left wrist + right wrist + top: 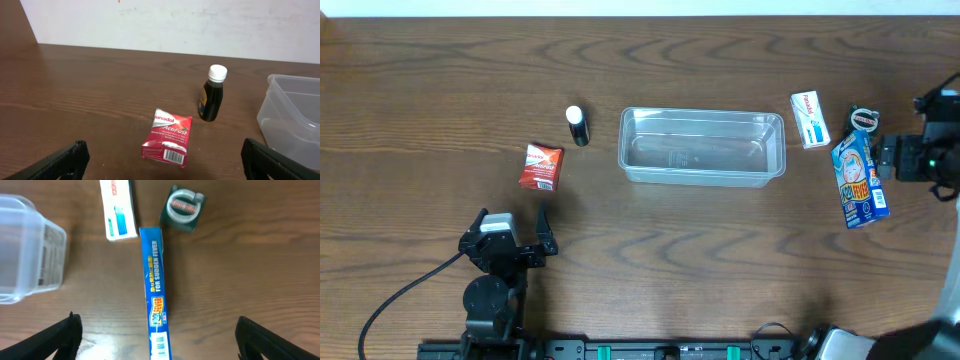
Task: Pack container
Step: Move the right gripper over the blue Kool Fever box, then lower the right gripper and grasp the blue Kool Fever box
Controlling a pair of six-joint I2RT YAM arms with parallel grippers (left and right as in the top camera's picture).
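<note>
Nearest the base, the left gripper point(515, 228) hangs wide open, holding nothing, short of a red packet point(540, 166) and a dark bottle point(578, 126). Mid-table sits the clear container point(700, 112), empty. Off to its right, the right gripper point(160, 340) is spread open above a blue box point(156, 280) that seems to stand on edge — an off-centre squeeze could topple it against the white box point(119, 210) just beside it.

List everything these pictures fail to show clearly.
- Container: left wrist view, far end cut off by the right edge.
- Blue box: right wrist view, lower end cut off by the bottom edge.
- Bottle: left wrist view, label too small to read.
- Green item: right wrist view, top lettering blurred.
- White box: overhead, print too small.
</note>
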